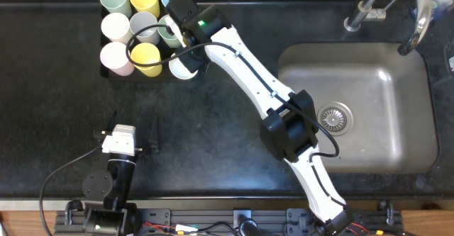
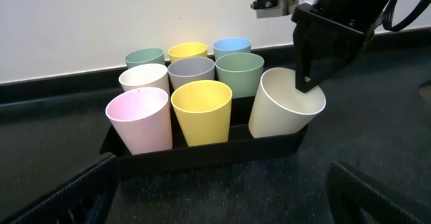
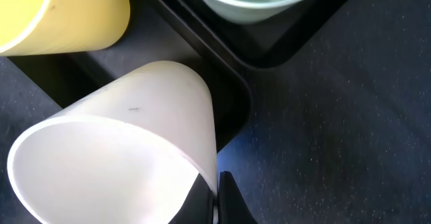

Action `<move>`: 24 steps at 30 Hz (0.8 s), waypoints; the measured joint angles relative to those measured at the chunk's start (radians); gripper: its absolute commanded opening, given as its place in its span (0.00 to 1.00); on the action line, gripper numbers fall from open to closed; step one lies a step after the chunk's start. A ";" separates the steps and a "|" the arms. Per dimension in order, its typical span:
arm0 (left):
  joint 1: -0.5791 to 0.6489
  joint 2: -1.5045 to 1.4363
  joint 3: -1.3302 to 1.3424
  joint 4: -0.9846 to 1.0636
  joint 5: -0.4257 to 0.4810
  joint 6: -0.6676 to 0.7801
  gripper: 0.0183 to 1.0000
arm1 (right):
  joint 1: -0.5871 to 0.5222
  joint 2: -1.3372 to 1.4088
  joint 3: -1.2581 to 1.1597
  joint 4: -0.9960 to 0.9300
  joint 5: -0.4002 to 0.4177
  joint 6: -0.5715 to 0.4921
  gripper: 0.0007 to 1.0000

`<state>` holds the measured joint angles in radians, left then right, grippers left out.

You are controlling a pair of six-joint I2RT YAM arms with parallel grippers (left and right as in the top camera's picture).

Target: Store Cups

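A black tray (image 2: 202, 158) at the back left of the dark counter holds several pastel cups standing upright, among them a pink cup (image 2: 139, 120) and a yellow cup (image 2: 202, 109) in the front row. A cream cup (image 2: 283, 106) leans tilted in the tray's front right corner, its base down inside. My right gripper (image 2: 306, 83) is shut on this cup's rim, one finger inside and one outside; the cream cup (image 3: 128, 157) and right gripper (image 3: 217, 198) are close up in the right wrist view. My left gripper (image 1: 133, 127) rests open near the front left, pointing at the tray.
A steel sink (image 1: 355, 101) with a faucet (image 1: 369, 9) takes up the right side. The right arm (image 1: 255, 80) stretches diagonally across the counter's middle. A pale wall stands right behind the tray.
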<state>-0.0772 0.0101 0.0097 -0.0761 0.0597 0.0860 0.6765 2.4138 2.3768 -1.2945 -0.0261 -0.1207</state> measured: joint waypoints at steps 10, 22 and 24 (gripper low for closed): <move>0.000 0.000 0.000 0.000 0.000 0.000 1.00 | 0.001 0.009 0.000 -0.010 0.000 -0.011 0.63; 0.000 0.000 0.000 0.000 0.000 0.000 1.00 | 0.002 0.015 0.002 0.043 0.009 -0.014 1.00; 0.000 0.000 0.000 0.000 0.000 0.000 1.00 | 0.002 0.018 0.017 0.040 0.021 -0.014 1.00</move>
<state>-0.0772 0.0101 0.0097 -0.0757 0.0597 0.0860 0.6785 2.4313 2.3939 -1.2541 -0.0048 -0.1349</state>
